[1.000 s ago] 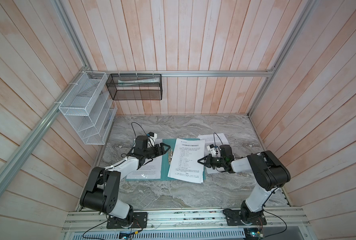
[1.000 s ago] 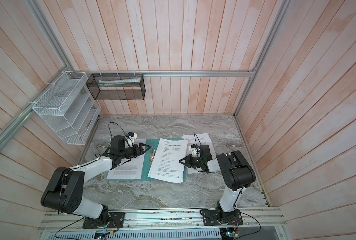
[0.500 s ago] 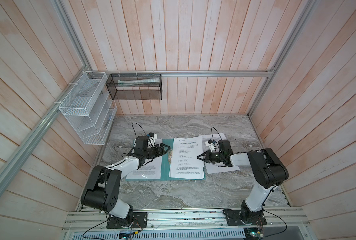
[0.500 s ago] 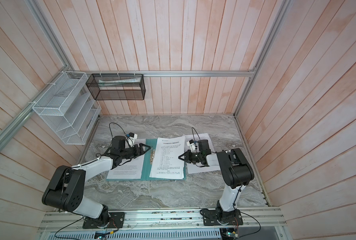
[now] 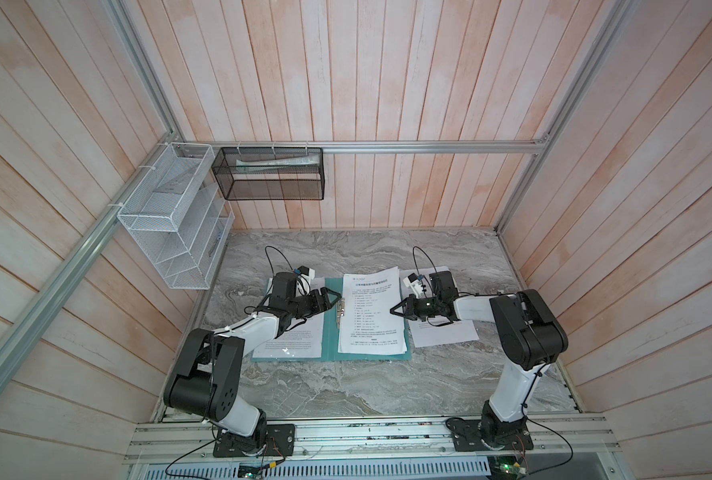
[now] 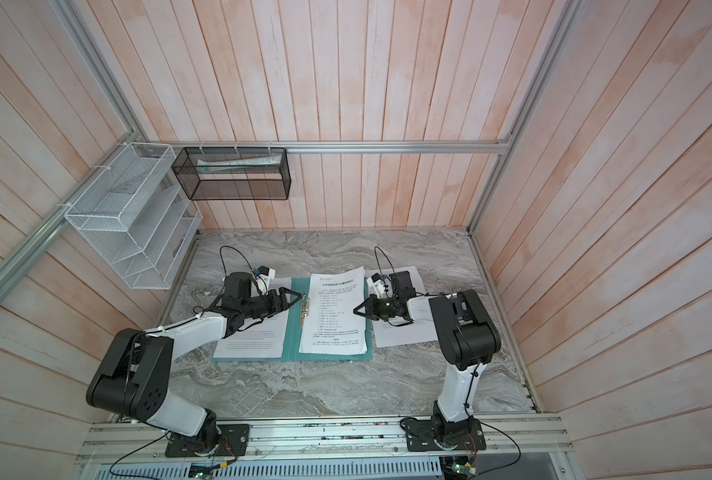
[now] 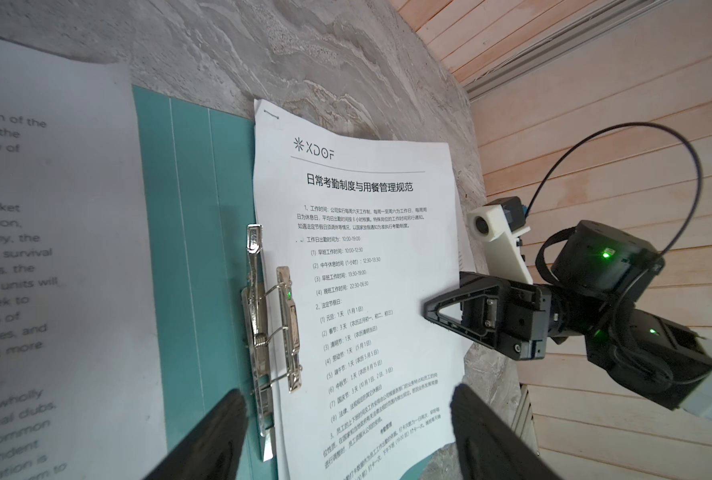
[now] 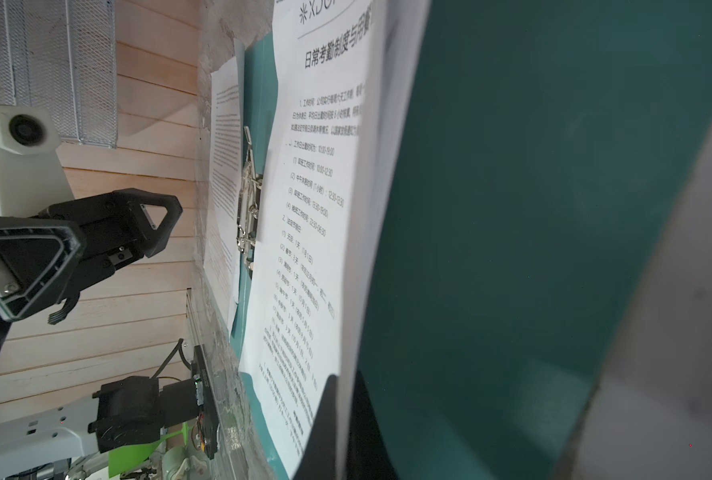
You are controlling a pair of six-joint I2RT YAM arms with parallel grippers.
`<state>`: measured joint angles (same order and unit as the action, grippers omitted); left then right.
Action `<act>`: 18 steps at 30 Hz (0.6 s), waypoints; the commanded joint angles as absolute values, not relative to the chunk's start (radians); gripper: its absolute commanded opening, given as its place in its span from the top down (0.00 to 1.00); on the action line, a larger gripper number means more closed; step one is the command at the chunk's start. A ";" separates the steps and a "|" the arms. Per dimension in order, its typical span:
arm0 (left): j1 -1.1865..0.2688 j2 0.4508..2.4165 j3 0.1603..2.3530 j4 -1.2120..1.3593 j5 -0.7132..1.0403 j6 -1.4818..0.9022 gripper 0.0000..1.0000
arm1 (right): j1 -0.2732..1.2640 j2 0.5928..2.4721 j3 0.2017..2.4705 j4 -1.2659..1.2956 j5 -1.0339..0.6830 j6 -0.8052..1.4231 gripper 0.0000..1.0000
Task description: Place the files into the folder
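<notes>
Files (image 5: pixel 373 316) lie on the open folder (image 5: pixel 330 337); right hand (image 5: pixel 392 311) pinches their edge, left hand (image 5: pixel 336 299) spread by the clip (image 5: pixel 339 314). Slide them squarely under it.

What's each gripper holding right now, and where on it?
The right gripper is shut on the right edge of the headed sheet, about mid-height. The left gripper is open over the clip of the folder, holding nothing.

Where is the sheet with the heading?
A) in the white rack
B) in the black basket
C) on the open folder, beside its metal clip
C: in a top view the sheet lies on the open folder, right beside the clip.
</notes>
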<state>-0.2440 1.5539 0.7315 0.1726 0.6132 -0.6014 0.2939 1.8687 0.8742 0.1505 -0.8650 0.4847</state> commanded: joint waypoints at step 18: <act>-0.250 1.577 0.724 0.191 0.615 -0.584 0.21 | 0.296 1.810 0.930 -0.065 -0.853 0.290 1.00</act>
<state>-0.2451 1.5673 0.7315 0.1730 0.6132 -0.6014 0.2939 1.8236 0.9043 -0.0319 -0.8570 0.3183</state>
